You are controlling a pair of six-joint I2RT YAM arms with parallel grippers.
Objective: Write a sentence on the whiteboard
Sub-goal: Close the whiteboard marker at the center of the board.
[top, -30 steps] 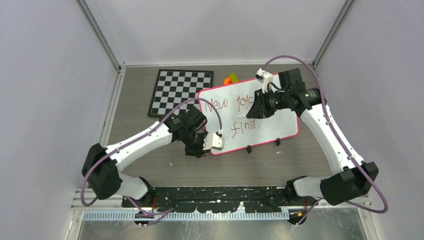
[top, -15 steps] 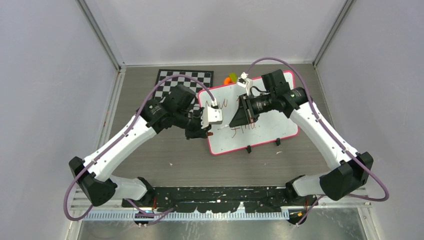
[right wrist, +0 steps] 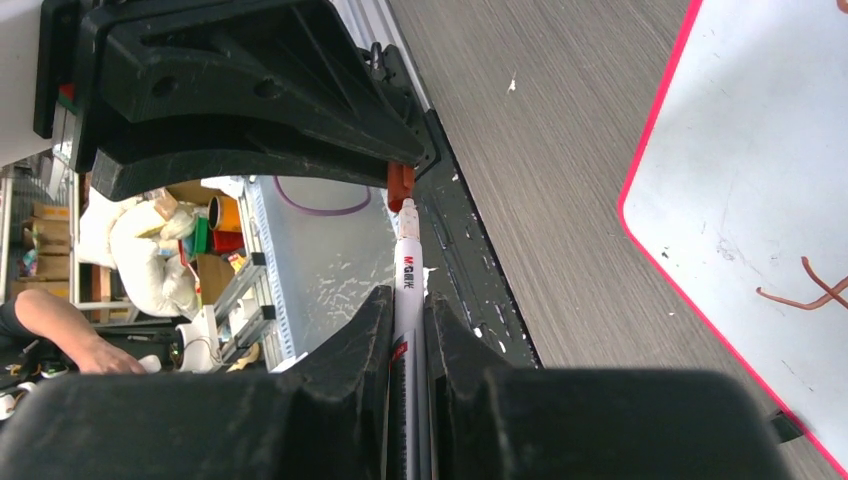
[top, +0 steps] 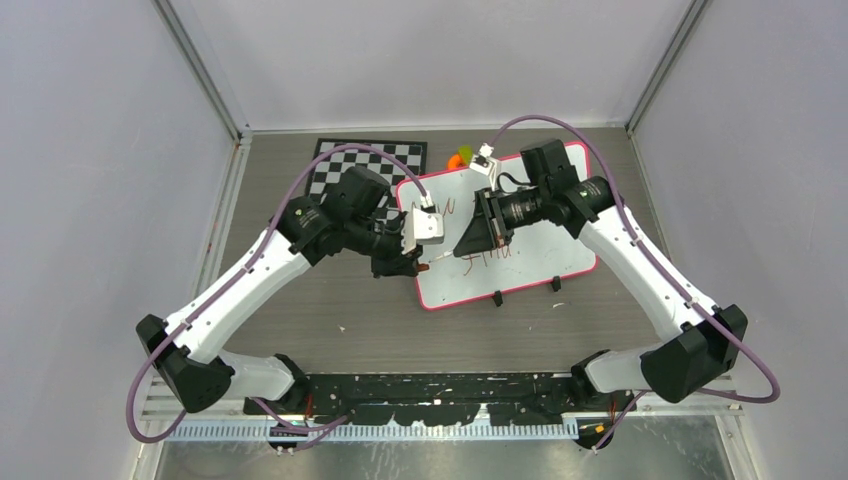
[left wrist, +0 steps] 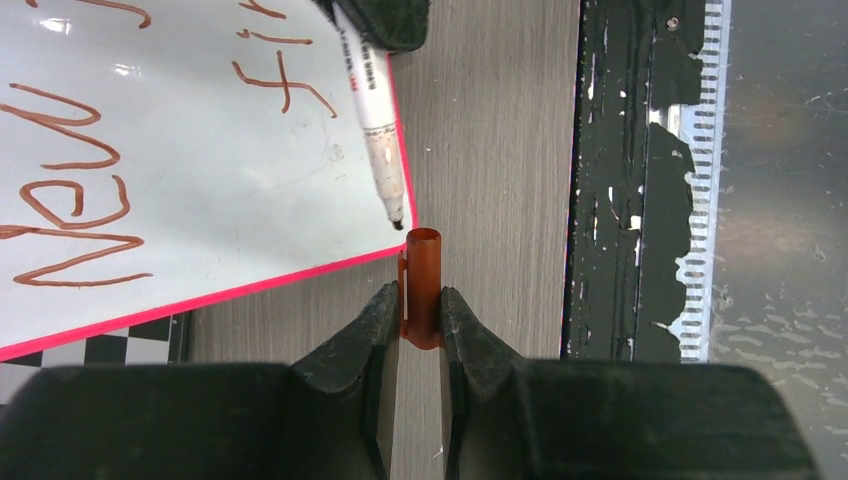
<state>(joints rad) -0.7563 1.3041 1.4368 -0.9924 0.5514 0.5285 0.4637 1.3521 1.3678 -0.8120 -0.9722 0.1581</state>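
Note:
The whiteboard (top: 545, 255) lies tilted on the table, red-pink rim, two black clips on its near edge. The sentence (left wrist: 65, 190) is reddish-brown handwriting; "New" and part of "find" show in the left wrist view, and the arms hide most of it from above. My left gripper (top: 416, 264) (left wrist: 420, 300) is shut on an orange-brown marker cap (left wrist: 421, 285), open end pointing at the marker. My right gripper (top: 462, 250) (right wrist: 408, 310) is shut on a white marker (right wrist: 408, 270) (left wrist: 375, 130). Its tip is right at the cap's mouth (right wrist: 400, 185), above the board's left edge.
A black-and-white checkerboard (top: 345, 165) lies at the back left, partly under the whiteboard. A small orange and green object (top: 460, 157) sits behind the board. A black rail (top: 430, 385) runs along the table's near edge.
The left gripper rose from the board's lower left corner to its left edge. The right gripper moved left to meet it. Little has moved in the last half second.

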